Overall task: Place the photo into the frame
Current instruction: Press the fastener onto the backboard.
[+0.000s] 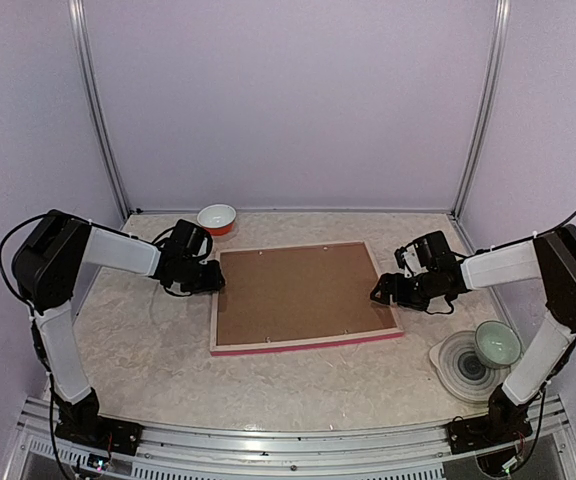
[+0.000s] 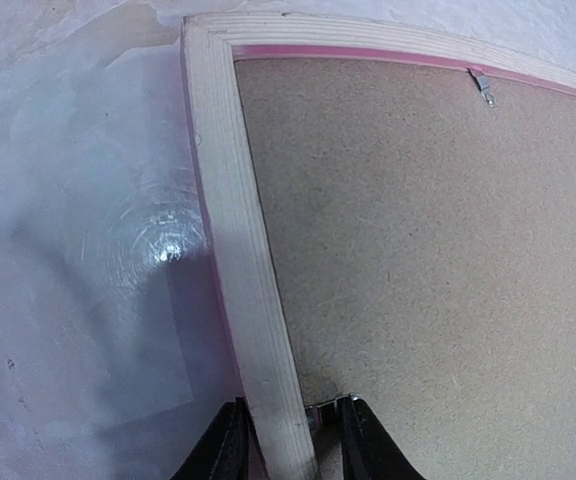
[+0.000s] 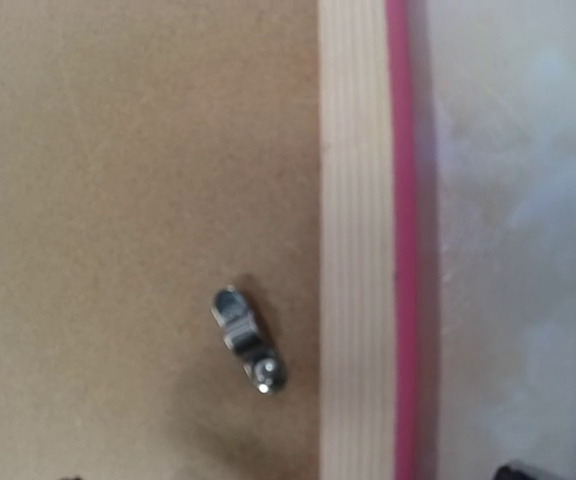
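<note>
My left gripper [image 2: 286,440] astride the frame [image 2: 238,230] rail, can't tell if clamped, my right gripper [image 1: 382,293] spread wide above the opposite rail, board [image 1: 293,290] facing up

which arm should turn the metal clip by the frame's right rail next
right, probably: the right tool hovers open over the frame's right rail, with the metal clip plainly in its wrist view; the left tool straddles the opposite rail

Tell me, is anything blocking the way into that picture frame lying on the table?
Yes. The frame lies face down, and a brown backing board fills its whole back, with small metal clips near its edges. That board covers the opening. The photo is not in view.
</note>
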